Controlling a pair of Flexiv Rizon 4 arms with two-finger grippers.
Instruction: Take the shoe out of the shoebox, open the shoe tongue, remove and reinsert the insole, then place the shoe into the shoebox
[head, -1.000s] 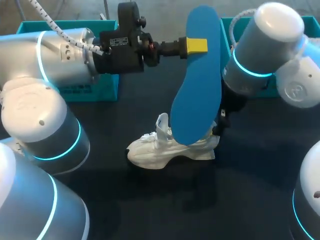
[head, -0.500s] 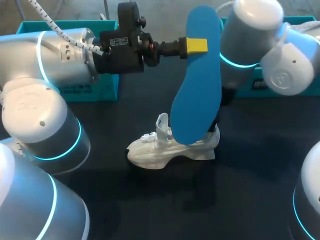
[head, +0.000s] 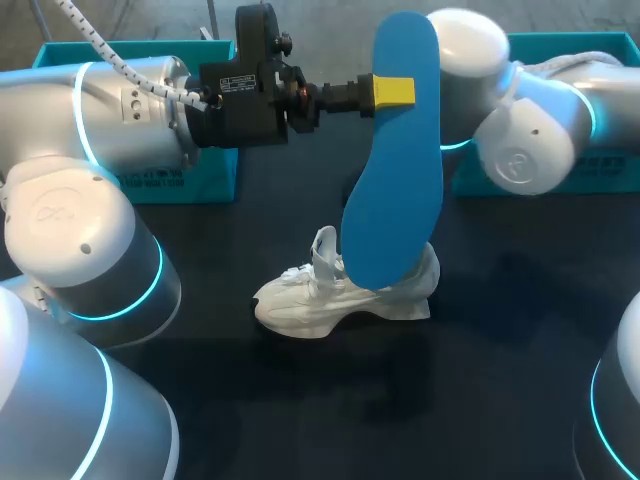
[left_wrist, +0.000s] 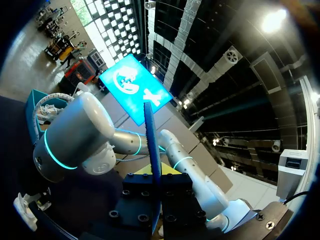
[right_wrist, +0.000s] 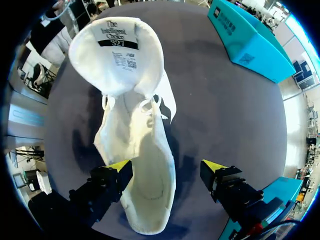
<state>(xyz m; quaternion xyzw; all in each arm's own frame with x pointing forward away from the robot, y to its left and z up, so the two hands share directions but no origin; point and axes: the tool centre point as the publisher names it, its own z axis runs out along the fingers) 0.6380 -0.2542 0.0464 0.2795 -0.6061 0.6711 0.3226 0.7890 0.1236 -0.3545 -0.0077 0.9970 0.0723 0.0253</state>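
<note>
The left teal box (head: 205, 178) carries print on its side that is too small for me to make out. My left gripper (head: 392, 92) is pinching the blue insole (head: 393, 170) near its far end. The insole's long axis runs from far to near, and its near end hangs over the heel of the white shoe (head: 340, 295). The shoe stands on its sole mid-table with its long axis across the table, toe to the left and heel to the right. In the last second my right arm has pulled up and back from the heel, while the shoe and insole have stayed put. The right gripper (right_wrist: 166, 166) hovers over the heel with its fingers spread wide, touching nothing. The tongue (right_wrist: 117, 55) is folded open and shows a printed label. The right teal box (head: 590, 165) sits behind that arm.
</note>
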